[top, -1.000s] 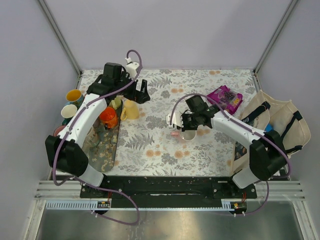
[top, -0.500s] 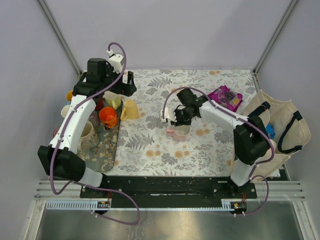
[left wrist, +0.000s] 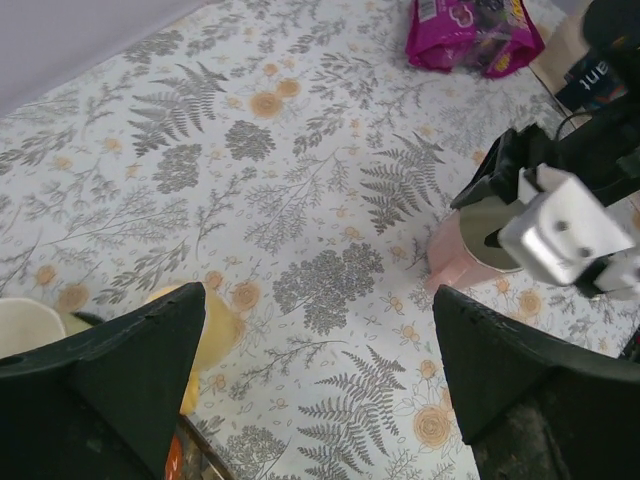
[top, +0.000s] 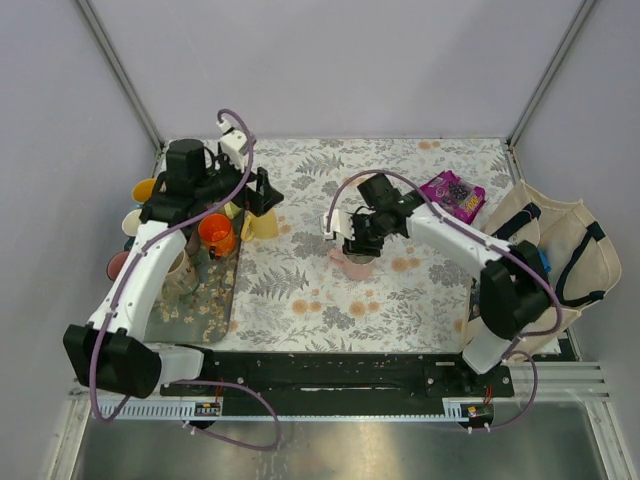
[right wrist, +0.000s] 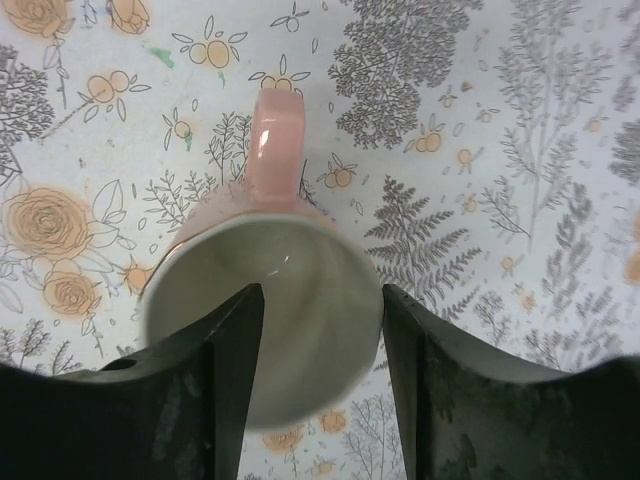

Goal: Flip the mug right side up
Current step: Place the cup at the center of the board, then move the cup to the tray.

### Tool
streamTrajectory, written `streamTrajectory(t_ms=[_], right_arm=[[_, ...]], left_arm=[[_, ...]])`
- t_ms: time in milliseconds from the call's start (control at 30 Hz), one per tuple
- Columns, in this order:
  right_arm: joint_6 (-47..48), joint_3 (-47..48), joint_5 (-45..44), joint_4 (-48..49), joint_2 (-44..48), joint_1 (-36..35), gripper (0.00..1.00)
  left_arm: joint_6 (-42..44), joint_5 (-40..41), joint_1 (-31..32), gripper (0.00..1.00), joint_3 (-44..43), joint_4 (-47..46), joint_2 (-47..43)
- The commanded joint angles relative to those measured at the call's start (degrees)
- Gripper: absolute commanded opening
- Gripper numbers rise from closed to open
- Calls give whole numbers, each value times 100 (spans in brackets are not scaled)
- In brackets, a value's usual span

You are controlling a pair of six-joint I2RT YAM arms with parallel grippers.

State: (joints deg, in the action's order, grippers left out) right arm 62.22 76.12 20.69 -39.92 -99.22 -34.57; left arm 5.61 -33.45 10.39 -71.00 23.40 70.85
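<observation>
Standing right side up: the pink mug under the right pincer

The pink ceramic mug stands on the flower-patterned worktop, near the middle and a little to the right. Its mouth faces upward. In the right wrist view the cream-coloured inside of the pink ceramic mug is seen from above, and its handle points away from the fingers.

The right pincer hangs directly over the mug. Its two dark fingers are parted. One is over the mouth of the mug and the other is at the right edge of the rim. The gap between them is much wider than the wall of the mug, so they do not grip it. Whether a finger touches the rim, I cannot tell.

The left pincer is at the far left of the worktop, wide open and with nothing between its fingers. It is above a pale yellow mug. Just to the left, an orange cup stands on a long dark tray.

A purple snack bag lies at the far right of the worktop, and a beige tote bag lies at the right edge.
</observation>
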Motion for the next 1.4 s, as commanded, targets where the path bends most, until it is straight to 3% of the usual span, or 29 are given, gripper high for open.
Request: streamTrajectory(t_ms=[0, 200, 300, 367, 433, 500, 667, 833, 1000, 1133, 1267, 1367], right_arm=[[-323, -263, 76, 257, 1184, -59, 60], [-1675, -544, 120, 257, 2150, 300, 60], [-2238, -747, -11, 501, 2783, 669, 59], [-2564, -1176, -257, 1429, 3319, 1055, 61], [-2906, -1624, -704, 2527, 3707, 1328, 73], [-3188, -1697, -1222, 3137, 3813, 1470, 77], [-3725, -1354, -1629, 2770, 3594, 1532, 78], [-3901, -1538, -1524, 2867, 3717, 1558, 77], [-3910, -1582, -1524, 2858, 3717, 1558, 77], [-3928, -1626, -1515, 2893, 3682, 1549, 77], [-3893, -1670, -1497, 2937, 3594, 1558, 77], [-3910, -1662, -1515, 2981, 3515, 1558, 77]], left_arm=[[869, -933, 156, 99, -554, 506, 701], [3154, -1392, 647, 95, -537, 1613, 1264], [4139, -1489, 998, 87, -774, 2255, 1703], [4282, -1366, 1306, 82, -897, 2266, 1975], [4326, -1226, 1596, 80, -950, 2135, 2213], [4291, -1068, 1868, 80, -950, 1898, 2424], [4317, -523, 2475, 79, -1336, 1765, 3074], [4440, -83, 2635, 70, -1644, 1914, 3637], [4432, -179, 2661, 55, -1794, 2187, 3866], [4274, -372, 2740, 31, -1803, 2248, 3866], [4036, -644, 2766, 16, -1838, 2345, 3744], [3975, -733, 2766, 0, -1759, 2388, 3507]])
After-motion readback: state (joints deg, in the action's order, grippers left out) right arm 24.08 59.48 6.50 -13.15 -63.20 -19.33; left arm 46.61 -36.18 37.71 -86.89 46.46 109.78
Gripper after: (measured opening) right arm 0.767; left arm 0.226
